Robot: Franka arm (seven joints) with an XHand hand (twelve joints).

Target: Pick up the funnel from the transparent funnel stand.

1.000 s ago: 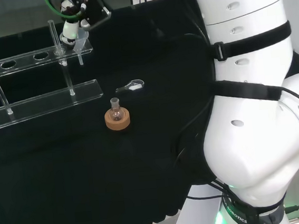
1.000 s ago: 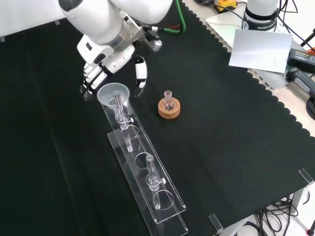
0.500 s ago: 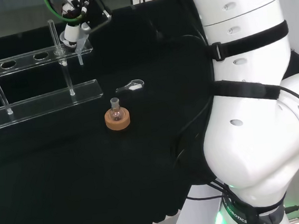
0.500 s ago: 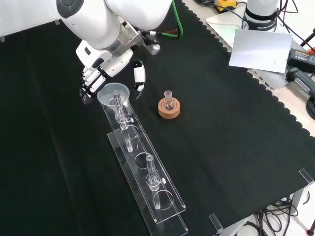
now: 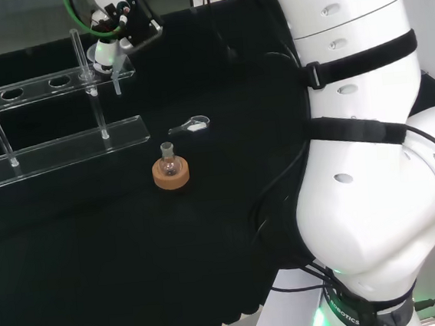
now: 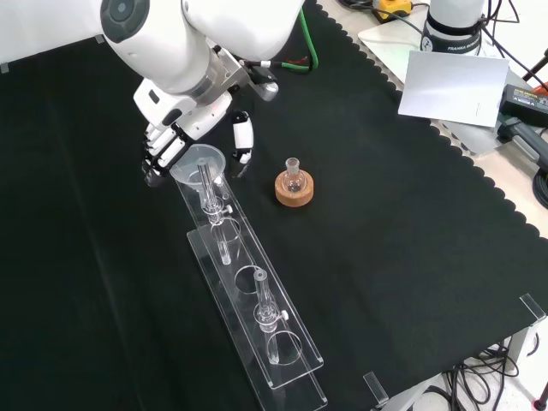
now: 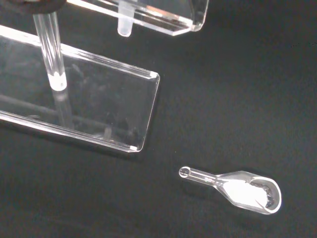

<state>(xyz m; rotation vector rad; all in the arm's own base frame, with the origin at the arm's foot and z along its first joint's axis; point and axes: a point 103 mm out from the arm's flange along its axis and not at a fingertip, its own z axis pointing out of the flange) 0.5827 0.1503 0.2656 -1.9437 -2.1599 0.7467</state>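
The clear funnel (image 6: pixel 198 162) sits in the end hole of the transparent funnel stand (image 6: pixel 257 321), its stem hanging down through the top rail (image 5: pixel 116 82). My black and white hand (image 6: pixel 175 137) stands over the funnel's cone. Its fingers (image 6: pixel 155 159) are on the funnel's left and the thumb (image 6: pixel 244 139) on its right in the front view, straight and close to the rim. I cannot see contact. In the head view the hand (image 5: pixel 106 46) hovers at the stand's right end. The wrist view looks past the funnel's stem tip (image 7: pixel 124 27) at the stand's base plate (image 7: pixel 99 109).
A small round flask on a cork ring (image 6: pixel 294 185) stands right of the stand in the front view. A clear scoop holding white powder (image 7: pixel 242 190) lies on the cloth near the stand's end (image 5: pixel 191 124). Two upright posts (image 6: pixel 264 300) rise from the stand.
The hand has edged slightly closer round the funnel's cone, and the thumb has dropped a little. The funnel has stayed in its hole.
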